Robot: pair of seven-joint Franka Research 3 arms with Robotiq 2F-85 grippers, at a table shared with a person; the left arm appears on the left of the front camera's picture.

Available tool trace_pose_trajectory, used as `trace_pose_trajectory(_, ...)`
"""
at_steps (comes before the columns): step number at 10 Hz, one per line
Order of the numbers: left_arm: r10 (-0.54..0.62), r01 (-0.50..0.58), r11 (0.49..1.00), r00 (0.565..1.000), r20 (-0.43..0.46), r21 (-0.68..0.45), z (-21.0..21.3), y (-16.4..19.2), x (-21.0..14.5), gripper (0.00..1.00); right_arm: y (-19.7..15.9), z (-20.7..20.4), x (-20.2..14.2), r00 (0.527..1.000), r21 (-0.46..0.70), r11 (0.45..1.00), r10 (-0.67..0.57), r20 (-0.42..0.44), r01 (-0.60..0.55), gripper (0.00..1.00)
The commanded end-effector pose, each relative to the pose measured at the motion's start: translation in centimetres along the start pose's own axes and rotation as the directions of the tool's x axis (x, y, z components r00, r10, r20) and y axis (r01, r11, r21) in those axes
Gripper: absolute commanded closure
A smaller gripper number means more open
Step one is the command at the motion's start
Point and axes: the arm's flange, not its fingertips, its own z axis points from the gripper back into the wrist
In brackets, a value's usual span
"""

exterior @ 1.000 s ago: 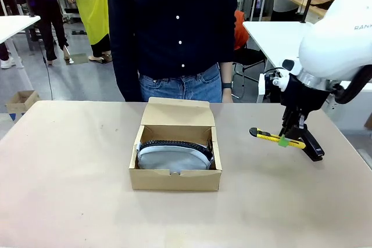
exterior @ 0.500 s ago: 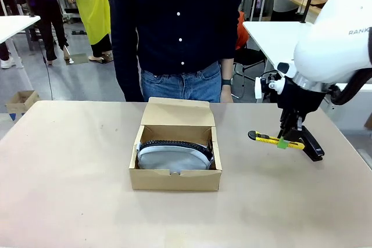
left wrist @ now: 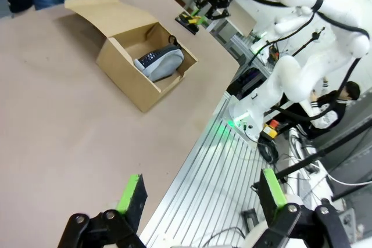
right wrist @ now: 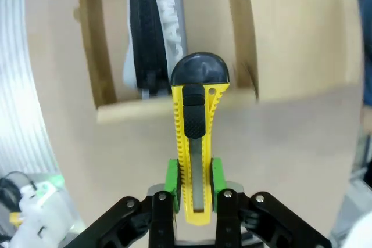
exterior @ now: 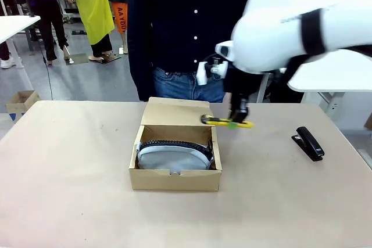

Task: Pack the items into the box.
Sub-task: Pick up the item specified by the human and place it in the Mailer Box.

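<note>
Grips a yellow-and-black utility knife (exterior: 215, 121) in the right hand (exterior: 235, 122), green pads pinched on its flat sides near the rear end. Holds it roughly level in the air, above the right rear corner of the brown cardboard box (exterior: 174, 179), black tip toward the box. Along the right wrist: knife pointing over the box wall at the black zipper inside.

Inside the box, standing on its edge: a light-grey fabric pouch (exterior: 174, 156), zipper along its top. Flap lid (exterior: 177, 111) open, standing up at the back.

Left hand (left wrist: 200, 191) spread wide with nothing between the pads, raised above the edge of the tabletop (exterior: 70, 172), well apart from the box.

On the tabletop to the right, well apart from the box: a black stapler (exterior: 308, 142). At the far side, just behind the box: a person (exterior: 186, 27) in a dark shirt and jeans.
</note>
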Motion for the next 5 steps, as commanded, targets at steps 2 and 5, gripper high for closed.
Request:
trace_pose_trajectory(2,-0.020,0.021,1.000,1.000,0.017,-0.013,0.2,-0.2,0.1,0.00,-2.2,-2.0,8.1,0.998,0.016,0.999,0.041,0.041,-0.042,0.73)
trace_pose_trajectory(5,-0.020,0.021,1.000,1.000,0.017,-0.013,0.2,-0.2,0.1,0.00,-2.1,-4.7,13.8,0.999,0.090,0.995,0.039,-0.006,-0.039,0.73)
